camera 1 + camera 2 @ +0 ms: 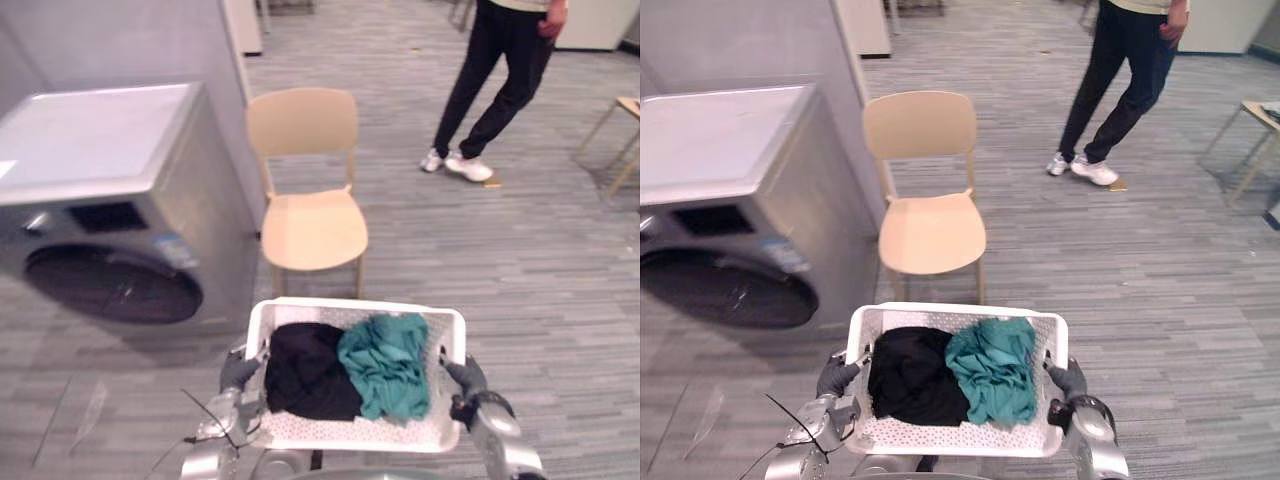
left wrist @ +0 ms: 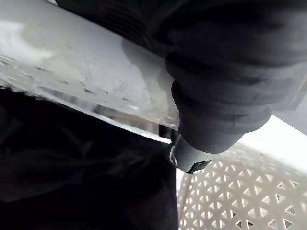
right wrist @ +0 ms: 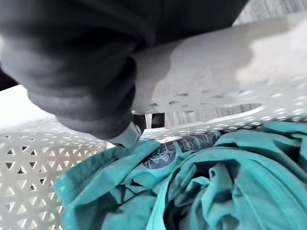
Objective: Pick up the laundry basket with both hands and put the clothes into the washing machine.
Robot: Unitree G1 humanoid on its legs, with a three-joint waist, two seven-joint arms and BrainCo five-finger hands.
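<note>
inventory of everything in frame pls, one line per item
laundry basket: 1, white perforated plastic, held up in front of the robot, bottom centre
black garment: 1, black, left half of the basket
teal garment: 1, teal, right half of the basket, touching the black one
washing machine: 1, silver-grey with a dark round door, door shut, ahead on the left
chair: 1, pale wood, just right of the machine, beyond the basket
side table: 1, pale wood, partly cut off at the far right edge
person: 1, dark trousers and white shoes, standing far right
floor: grey, striped
left hand: 1, dark cover, gripping the basket's left rim
right hand: 1, dark cover, gripping the basket's right rim
</note>
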